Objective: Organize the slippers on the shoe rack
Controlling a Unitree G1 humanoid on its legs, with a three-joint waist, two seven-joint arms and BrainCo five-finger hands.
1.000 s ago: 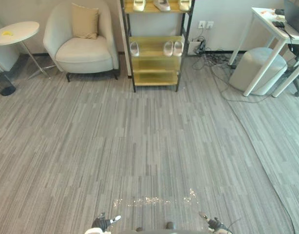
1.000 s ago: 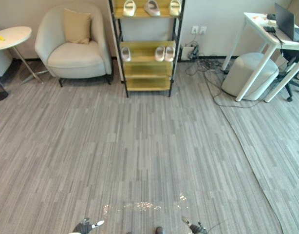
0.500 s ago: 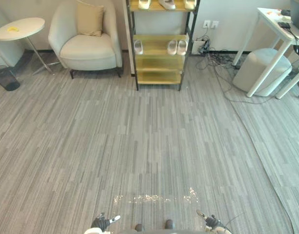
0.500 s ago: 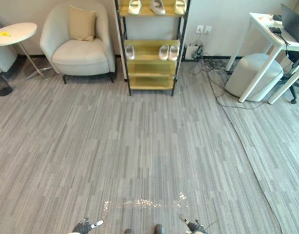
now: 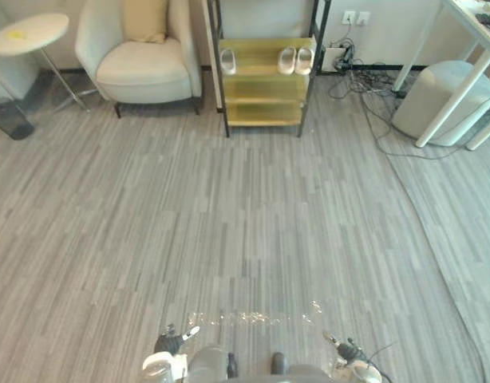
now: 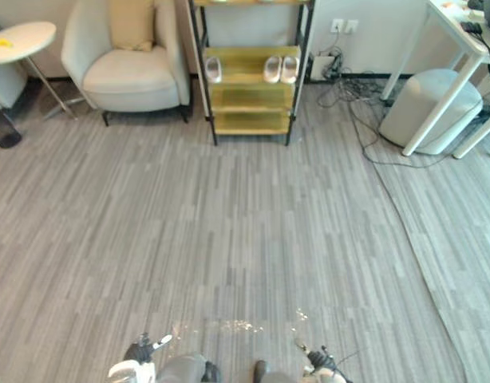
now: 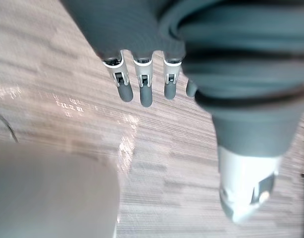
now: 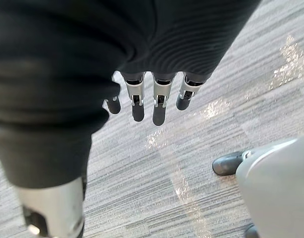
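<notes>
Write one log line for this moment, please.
stage: facing shoe rack across floor | left hand: open, empty | right hand: open, empty | shelf: single white slipper left, white slipper pair right

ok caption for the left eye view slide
Rack holding three slippers far across the floor; left hand and right hand open.

Dark ribbed covers (image 8: 181,34), silver dark-tipped fingers (image 7: 145,85)
</notes>
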